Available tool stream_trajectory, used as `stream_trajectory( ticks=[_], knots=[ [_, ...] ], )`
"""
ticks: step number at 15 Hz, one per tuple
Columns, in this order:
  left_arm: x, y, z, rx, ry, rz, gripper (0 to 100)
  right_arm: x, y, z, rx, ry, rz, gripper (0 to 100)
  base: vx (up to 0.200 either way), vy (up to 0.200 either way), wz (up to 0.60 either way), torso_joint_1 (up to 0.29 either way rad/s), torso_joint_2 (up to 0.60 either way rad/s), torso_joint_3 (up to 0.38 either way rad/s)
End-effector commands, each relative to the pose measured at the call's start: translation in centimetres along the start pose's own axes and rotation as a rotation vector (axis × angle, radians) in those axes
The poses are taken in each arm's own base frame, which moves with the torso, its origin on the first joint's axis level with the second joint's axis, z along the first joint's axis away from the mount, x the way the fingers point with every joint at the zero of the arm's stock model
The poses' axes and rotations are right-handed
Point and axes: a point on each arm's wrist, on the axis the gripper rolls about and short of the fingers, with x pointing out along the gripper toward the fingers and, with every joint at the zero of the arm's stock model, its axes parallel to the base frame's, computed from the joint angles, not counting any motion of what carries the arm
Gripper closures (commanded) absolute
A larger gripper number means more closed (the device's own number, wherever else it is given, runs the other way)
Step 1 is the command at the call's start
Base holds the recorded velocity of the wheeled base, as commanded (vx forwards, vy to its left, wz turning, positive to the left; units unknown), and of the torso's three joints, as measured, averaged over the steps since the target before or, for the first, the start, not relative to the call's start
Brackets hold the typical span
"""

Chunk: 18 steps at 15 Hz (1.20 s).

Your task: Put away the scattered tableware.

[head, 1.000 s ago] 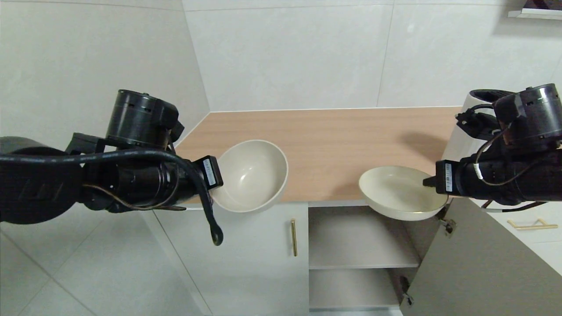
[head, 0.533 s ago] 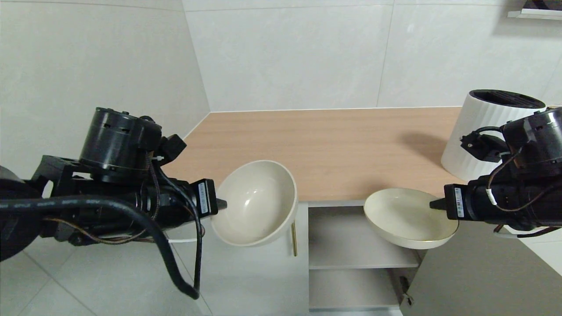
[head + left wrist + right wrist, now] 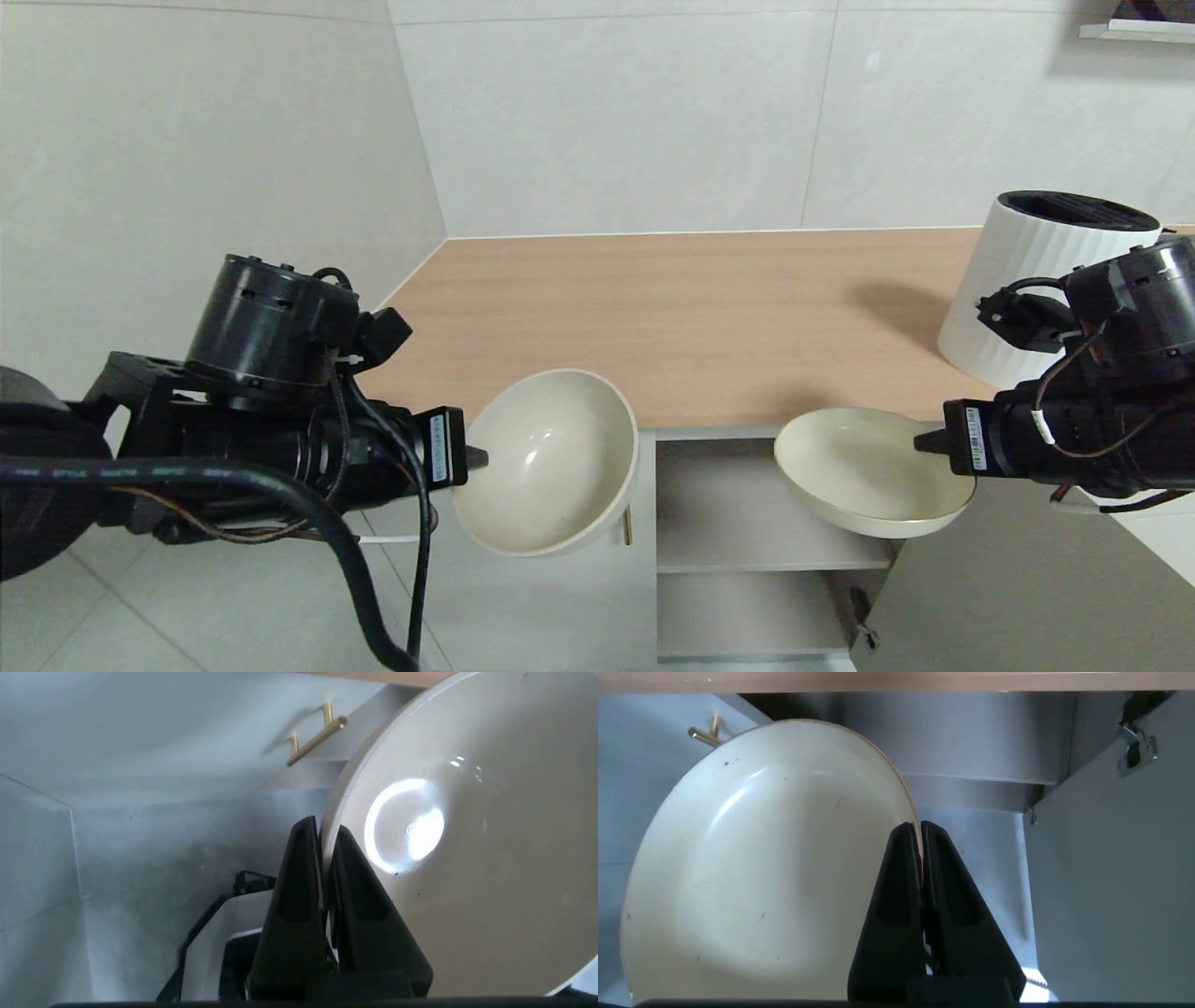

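A cream bowl (image 3: 551,462) hangs tilted in the air in front of the closed left cabinet door, below the counter edge. My left gripper (image 3: 474,457) is shut on the bowl's rim (image 3: 329,845). A shallow cream plate (image 3: 868,471) hovers in front of the open cabinet's upper shelf (image 3: 747,532). My right gripper (image 3: 924,441) is shut on that plate's rim (image 3: 917,849) from the right side.
A wooden countertop (image 3: 691,317) runs behind, with a white ribbed container (image 3: 1036,280) at its right end. The cabinet's right door (image 3: 1018,579) stands swung open; the left door has a gold handle (image 3: 625,527). Two shelves show inside the cabinet.
Both arms have come down and toward me: the bowl dropped from counter level to in front of the left door, the plate sank below the counter edge before the open cabinet.
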Motion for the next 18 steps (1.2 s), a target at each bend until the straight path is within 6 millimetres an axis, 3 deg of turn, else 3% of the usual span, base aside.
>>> stream_trajectory(
  ticks=[1,3,18],
  knots=[
    [0.9,-0.1,-0.3,0.003,0.029,0.008,100,0.5,0.0,-0.1,0.000,0.015,-0.007,100,-0.200,0.000,0.00,-0.002,0.00,-0.012],
    [1.3,-0.2,-0.5,0.006,0.041,0.012,100,0.9,0.0,-0.2,-0.002,0.025,-0.010,100,-0.200,0.000,0.00,0.010,0.00,0.000],
    [1.4,-0.2,-0.5,0.006,0.042,0.016,100,2.1,0.0,-0.2,0.002,0.010,-0.013,100,0.000,0.000,0.00,0.000,0.00,0.000]
  ],
)
